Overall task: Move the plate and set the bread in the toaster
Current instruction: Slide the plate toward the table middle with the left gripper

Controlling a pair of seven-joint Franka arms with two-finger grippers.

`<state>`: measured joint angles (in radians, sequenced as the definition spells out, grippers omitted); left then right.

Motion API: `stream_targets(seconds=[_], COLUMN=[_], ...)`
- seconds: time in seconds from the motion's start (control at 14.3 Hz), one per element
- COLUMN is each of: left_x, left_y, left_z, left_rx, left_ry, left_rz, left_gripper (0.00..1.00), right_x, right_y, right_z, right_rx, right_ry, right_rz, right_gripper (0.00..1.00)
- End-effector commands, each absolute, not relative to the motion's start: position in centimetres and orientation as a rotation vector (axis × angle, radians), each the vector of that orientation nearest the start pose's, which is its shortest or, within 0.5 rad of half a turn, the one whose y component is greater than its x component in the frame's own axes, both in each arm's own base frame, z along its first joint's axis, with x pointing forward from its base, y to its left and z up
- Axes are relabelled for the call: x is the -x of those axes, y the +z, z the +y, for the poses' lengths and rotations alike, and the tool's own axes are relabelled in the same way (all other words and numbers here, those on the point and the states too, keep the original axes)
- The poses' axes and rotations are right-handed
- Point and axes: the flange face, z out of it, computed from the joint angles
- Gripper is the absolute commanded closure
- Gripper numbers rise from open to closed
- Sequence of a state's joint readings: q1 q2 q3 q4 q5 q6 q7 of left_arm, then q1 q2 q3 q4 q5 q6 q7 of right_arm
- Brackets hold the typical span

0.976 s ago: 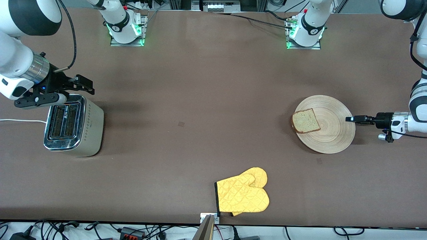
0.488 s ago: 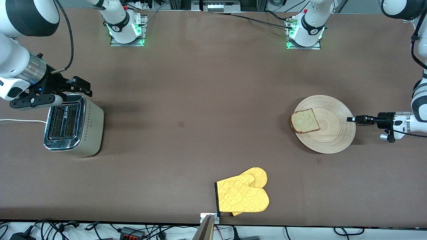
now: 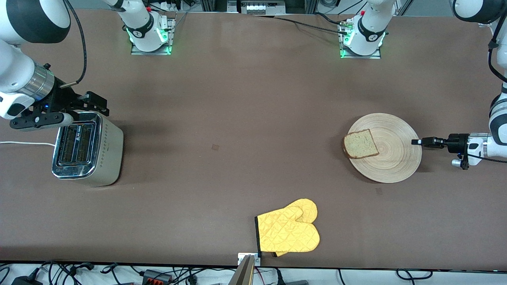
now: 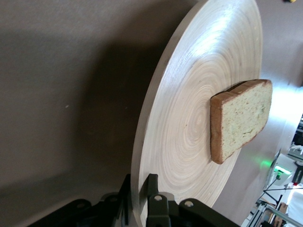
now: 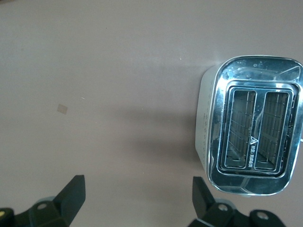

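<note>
The pale wooden plate (image 3: 396,158) lies toward the left arm's end of the table. My left gripper (image 3: 416,141) is shut on its rim, one finger above and one below, as the left wrist view (image 4: 138,189) shows. The bread (image 3: 360,144) lies on the plate near the edge away from that gripper, partly overhanging it. The left wrist view shows plate (image 4: 189,118) and bread (image 4: 241,118). The silver toaster (image 3: 85,148) stands at the right arm's end, both slots empty (image 5: 253,142). My right gripper (image 3: 79,111) hovers open and empty over the table beside the toaster (image 5: 137,189).
A yellow oven mitt (image 3: 289,231) lies near the table's front edge at the middle. The toaster's white cord (image 3: 23,143) runs off toward the right arm's end. The two arm bases stand along the edge farthest from the front camera.
The bread has slid slightly across the plate toward the right arm's end. The right gripper has hardly moved. The left gripper has closed on the rim.
</note>
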<state>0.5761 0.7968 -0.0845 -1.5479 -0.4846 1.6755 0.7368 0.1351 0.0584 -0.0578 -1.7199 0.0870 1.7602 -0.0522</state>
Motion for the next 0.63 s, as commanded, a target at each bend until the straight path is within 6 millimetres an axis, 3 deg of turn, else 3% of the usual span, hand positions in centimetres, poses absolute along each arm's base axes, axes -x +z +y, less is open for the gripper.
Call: stream_targets(seconds=[0.0,0.14,0.56], left_x=[-58.2,-59.2,-61.0], left_y=[16.6,17.6,18.2], left_z=[25.0,23.8,16.5], left_rx=[-2.277,-2.23,-2.076], left_ry=[-0.274,-0.259,-0.306], left_rz=[-0.031,-0.034,-0.095], left_gripper=[0.99,0.99,0.99], right_x=[-57.5,-57.6,-57.6], right_y=[54.3,54.1,54.2], right_z=[5.2,5.5,4.1], right_rx=[3.043,3.043,3.048], right_ry=[0.004,0.005,0.007], right_rz=[-0.15,-0.154,-0.145], right_gripper=[0.0,0.0,0.0])
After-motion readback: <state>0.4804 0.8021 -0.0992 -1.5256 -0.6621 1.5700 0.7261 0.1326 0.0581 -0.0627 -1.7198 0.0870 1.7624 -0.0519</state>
